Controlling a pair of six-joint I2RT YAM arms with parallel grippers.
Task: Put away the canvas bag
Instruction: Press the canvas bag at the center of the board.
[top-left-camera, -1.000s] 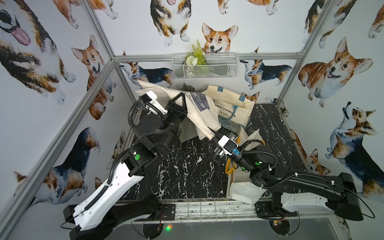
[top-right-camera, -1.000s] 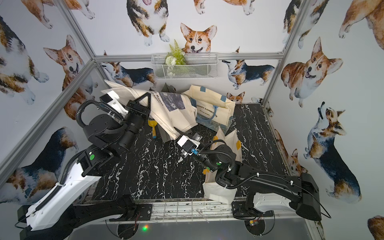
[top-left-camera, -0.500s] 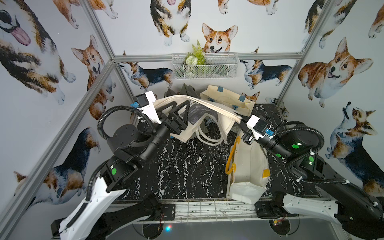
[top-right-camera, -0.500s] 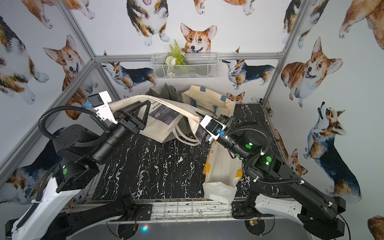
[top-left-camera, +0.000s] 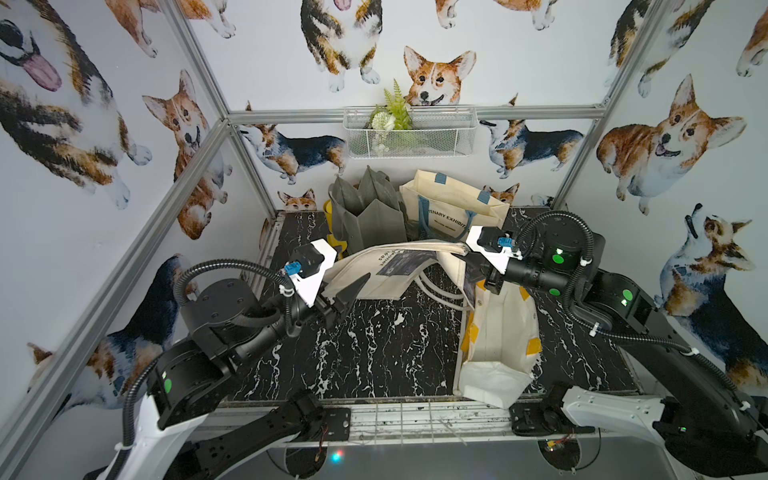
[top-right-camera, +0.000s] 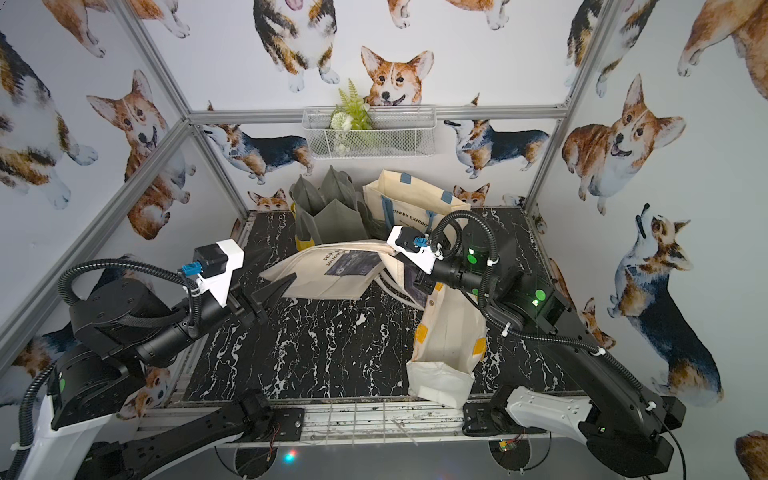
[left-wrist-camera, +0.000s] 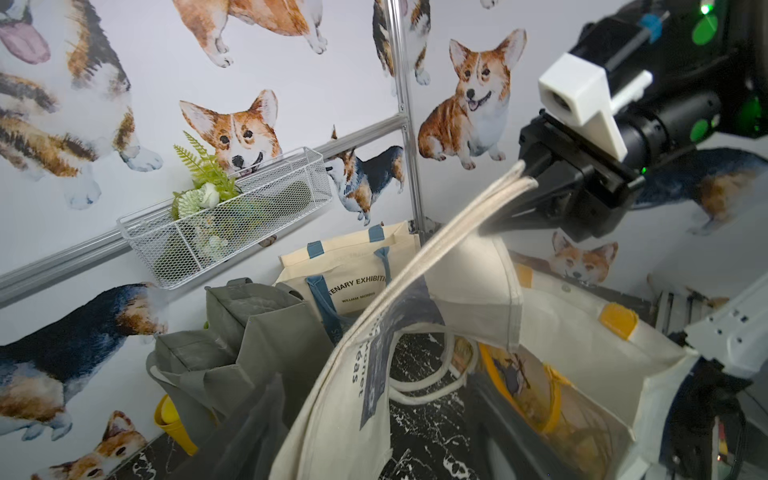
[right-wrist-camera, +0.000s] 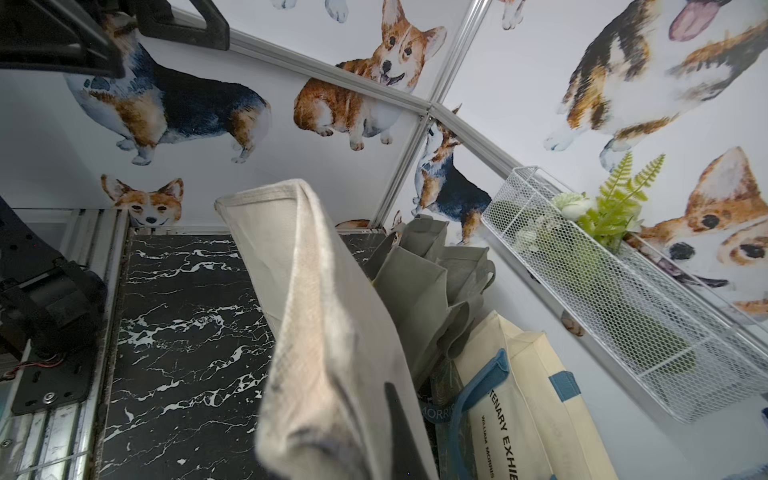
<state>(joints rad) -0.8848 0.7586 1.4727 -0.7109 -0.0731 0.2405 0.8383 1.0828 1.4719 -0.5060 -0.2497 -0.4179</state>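
Bag (top-left-camera: 374, 282) hangs in the air as a folded sheet. One end is just above the tote's (top-left-camera: 498, 332) mouth, the other well out from the tote toward the L arm. R gripper (left-wrist-camera: 536, 183) is clamped tight on the bag's folded top edge, right over the tote's mouth. L gripper (top-left-camera: 343, 297) sits at the bag end farthest from the tote, fingers (top-left-camera: 353, 291) apart w/ the corner between them. It grips nothing, as far as I can see.

Risks, my judgement:
- One pinch on a thin edge carries the whole bag. A fast swing toward the tote prob makes the cloth slip out or unfold.
- Bag's handles (top-left-camera: 434, 289) hang in loops in the air just beside the tote's rim. They could snag the rim or end up outside it.
- Tote is soft, stands upright, mouth half slumped. Pushing the bag in w/ no hold on the rim could shove the tote along or shut the mouth.
- L fingers flank the corner, so a sideways exit may drag the cloth.
- Grey bag (top-left-camera: 370, 216) & blue-strap bag (top-left-camera: 453, 208) stand just beyond the tote's mouth, so there's little room for the R wrist.

Hard to tell:
- Top views: R fingertips hidden under the wrist cam.
- Whether L fingers touch the cloth: blurred in L wrist view.
- How much of the bag is inside the tote: a flap overlaps the mouth.
- R wrist view mostly blocked by cloth.
- Tote has sth printed on its outer side, by a yellow strap, unclear what.
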